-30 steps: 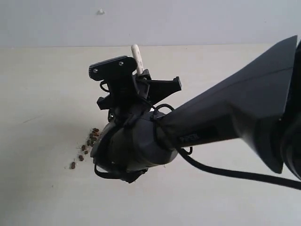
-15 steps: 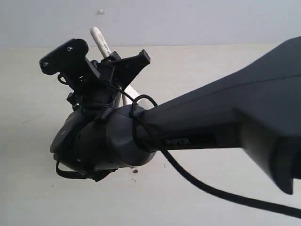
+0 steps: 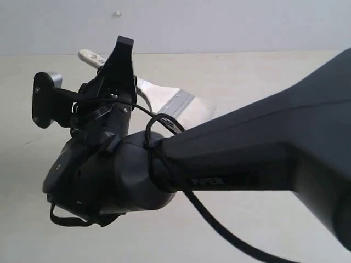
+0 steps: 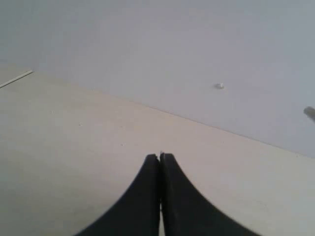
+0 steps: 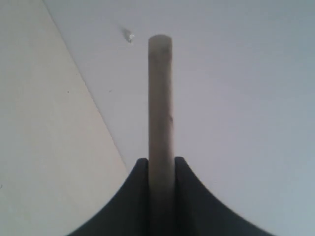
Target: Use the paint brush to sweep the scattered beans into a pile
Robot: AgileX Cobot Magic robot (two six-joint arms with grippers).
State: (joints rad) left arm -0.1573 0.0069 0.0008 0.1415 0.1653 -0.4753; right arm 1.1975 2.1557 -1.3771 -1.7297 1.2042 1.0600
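Exterior view: the black right arm [image 3: 247,159] filled most of the frame above a pale beige table [image 3: 263,71]. The wide flat white-bristled paint brush [image 3: 175,101] with a grey metal ferrule slanted out behind the wrist.

Left wrist view: the left gripper [image 4: 160,158] hung over the table, fingers pressed together, empty.

Right wrist view: the right gripper [image 5: 161,164] fingers pinched the brush's white handle, which pointed at the grey wall [image 5: 236,73].

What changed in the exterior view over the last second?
The right arm swung left in view and its wrist rolled, tipping the paint brush from handle-up to slanted, ferrule and bristles now showing. The beans seen earlier no longer show. Unchanged: right gripper shut on the handle.
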